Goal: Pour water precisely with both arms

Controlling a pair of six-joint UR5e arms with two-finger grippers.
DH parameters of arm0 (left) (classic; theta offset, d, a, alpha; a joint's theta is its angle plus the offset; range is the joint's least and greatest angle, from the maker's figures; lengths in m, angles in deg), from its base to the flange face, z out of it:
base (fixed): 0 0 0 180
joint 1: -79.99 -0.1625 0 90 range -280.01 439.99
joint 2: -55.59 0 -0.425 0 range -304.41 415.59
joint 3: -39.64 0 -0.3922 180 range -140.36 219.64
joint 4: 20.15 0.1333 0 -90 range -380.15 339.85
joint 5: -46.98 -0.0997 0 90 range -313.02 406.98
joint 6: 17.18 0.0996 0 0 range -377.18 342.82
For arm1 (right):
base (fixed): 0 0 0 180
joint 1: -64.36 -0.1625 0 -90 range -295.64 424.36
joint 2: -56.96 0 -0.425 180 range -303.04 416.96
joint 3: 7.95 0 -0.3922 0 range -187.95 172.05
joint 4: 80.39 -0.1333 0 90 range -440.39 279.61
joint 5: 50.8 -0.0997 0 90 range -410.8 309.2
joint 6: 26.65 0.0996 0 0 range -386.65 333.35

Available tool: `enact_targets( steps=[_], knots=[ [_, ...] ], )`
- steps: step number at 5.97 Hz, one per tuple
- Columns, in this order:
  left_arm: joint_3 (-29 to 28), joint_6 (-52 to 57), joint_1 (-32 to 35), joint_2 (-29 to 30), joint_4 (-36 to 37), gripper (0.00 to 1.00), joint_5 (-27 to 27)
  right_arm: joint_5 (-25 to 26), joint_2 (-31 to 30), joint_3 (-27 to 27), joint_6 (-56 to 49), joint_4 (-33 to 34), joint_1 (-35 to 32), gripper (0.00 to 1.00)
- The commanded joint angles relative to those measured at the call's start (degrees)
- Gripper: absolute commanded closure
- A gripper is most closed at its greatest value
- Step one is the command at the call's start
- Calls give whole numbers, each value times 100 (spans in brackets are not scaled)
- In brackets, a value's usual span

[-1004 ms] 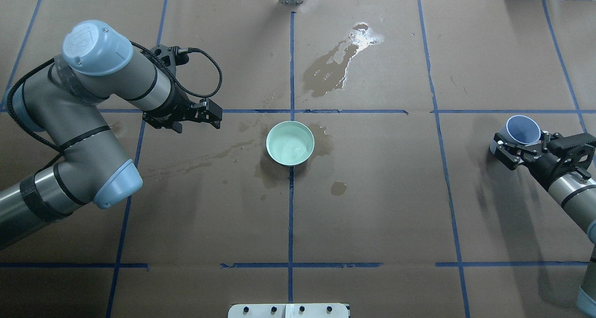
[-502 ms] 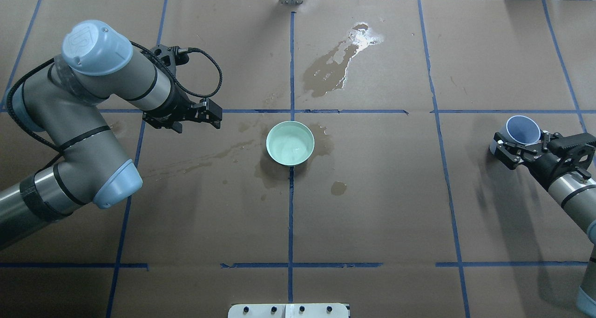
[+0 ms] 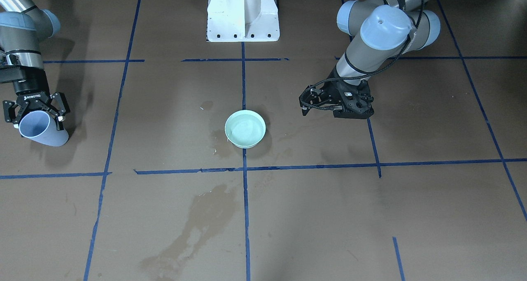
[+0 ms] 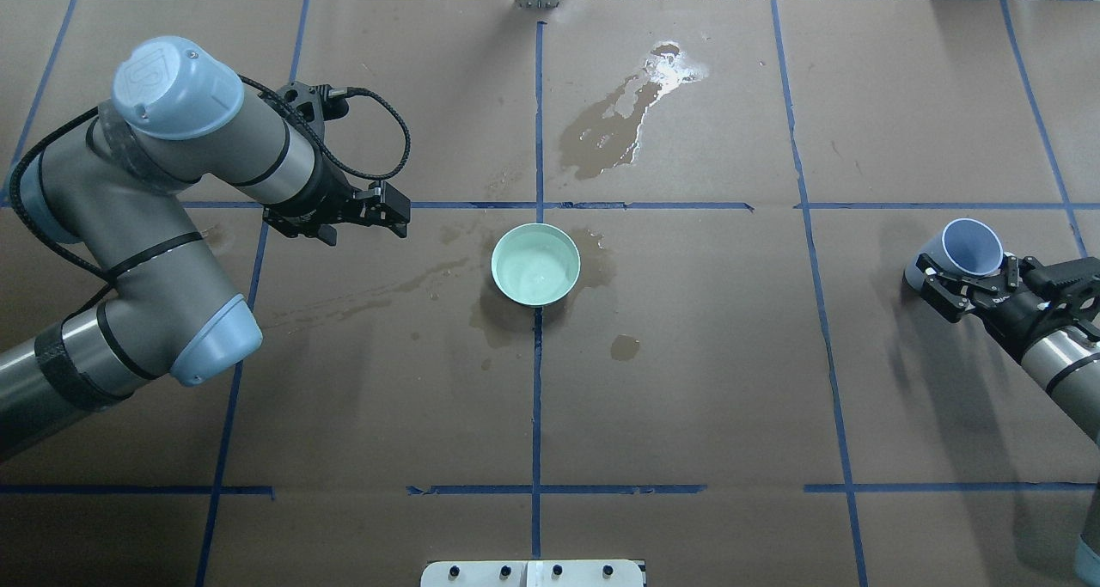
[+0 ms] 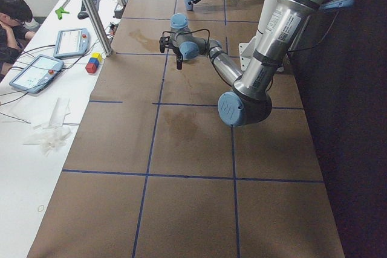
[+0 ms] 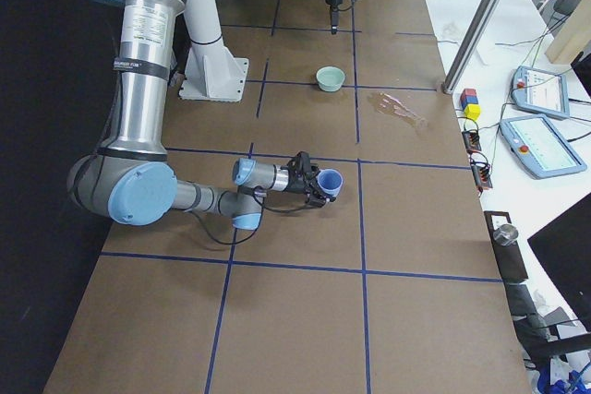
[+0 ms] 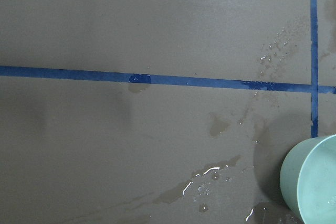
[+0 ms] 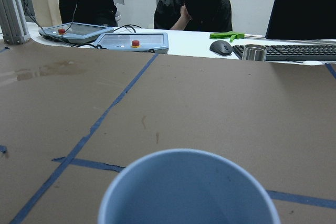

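Water point(image 4: 538, 271) rests in the mint bowl point(image 4: 494, 262) at mid-surface point(image 4: 687, 381), apparently poured, since the right gripper point(image 4: 964, 276) jaws are open around a seemingly empty blue cup point(image 4: 973, 243) well aside, while the left gripper point(image 4: 365, 217) hovers near the bowl, jaw state unclear.

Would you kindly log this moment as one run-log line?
right gripper: open around blue cup, tilted | left gripper: beside green bowl, jaws unclear | water: in bowl | wet patches on paper
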Motion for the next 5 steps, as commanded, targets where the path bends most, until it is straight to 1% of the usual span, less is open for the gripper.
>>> enact_targets(
  steps=[1, 2, 4, 5],
  knots=[
    [56, 0, 0, -8, 17, 0, 0, -11, -120, 16, 135, -310, 229, 0],
    [57, 0, 0, -8, 17, 0, 0, -19, -364, 16, 136, -606, 361, 0],
    [74, 0, 0, 1, 17, 0, 9, -238, -699, 16, 136, -1178, 441, 0],
    [74, -17, 0, 1, 17, 0, 9, -517, -866, 16, 144, -1494, 441, 0]
  ],
)
